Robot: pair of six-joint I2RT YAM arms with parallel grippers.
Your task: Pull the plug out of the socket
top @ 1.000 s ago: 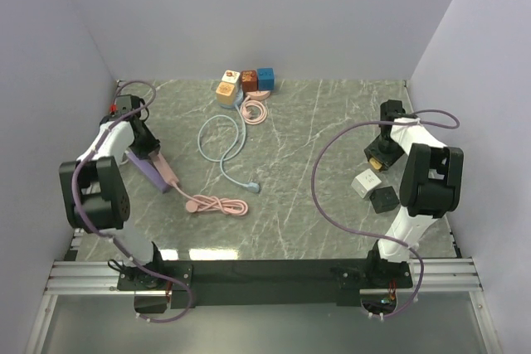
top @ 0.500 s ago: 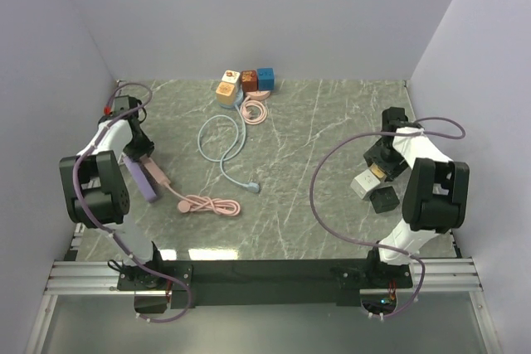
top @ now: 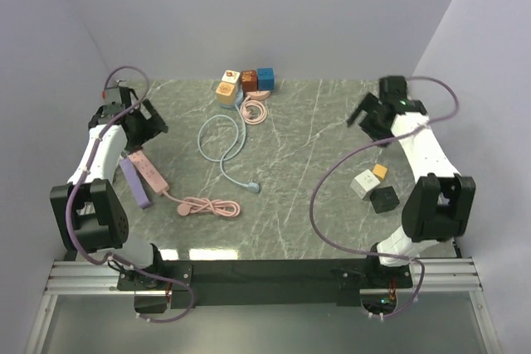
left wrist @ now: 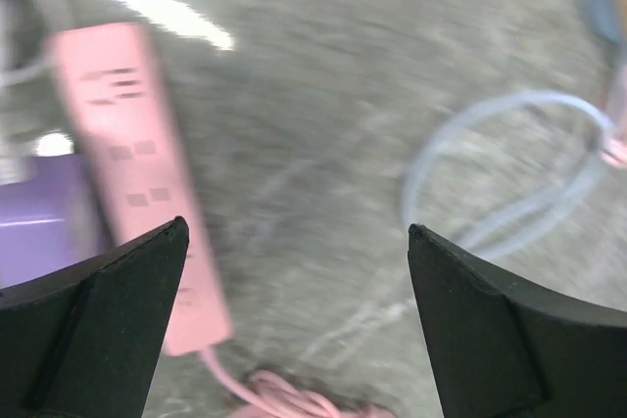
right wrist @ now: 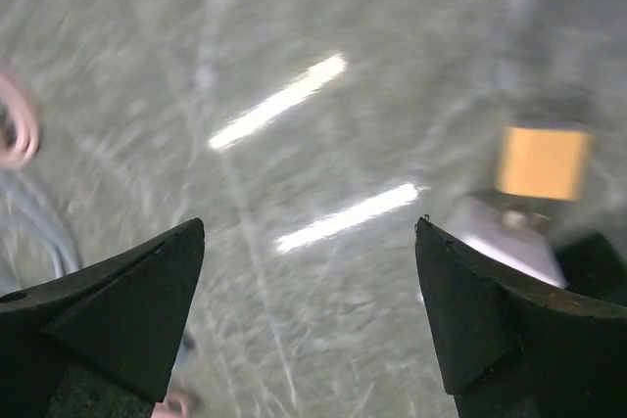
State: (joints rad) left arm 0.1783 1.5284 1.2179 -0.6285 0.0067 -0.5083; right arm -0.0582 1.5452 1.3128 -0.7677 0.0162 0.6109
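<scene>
Left fingers and right fingers gape wide, empty; pink strip below the left, unheld, may slide if tugged.

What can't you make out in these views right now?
Left wrist view: motion blur hides socket detail on the pink power strip; a finger covers part of the purple strip.
Right wrist view: blurred; a finger cuts off the white adapter beside the orange cube.
Top view: strips too small to show socket detail.
</scene>
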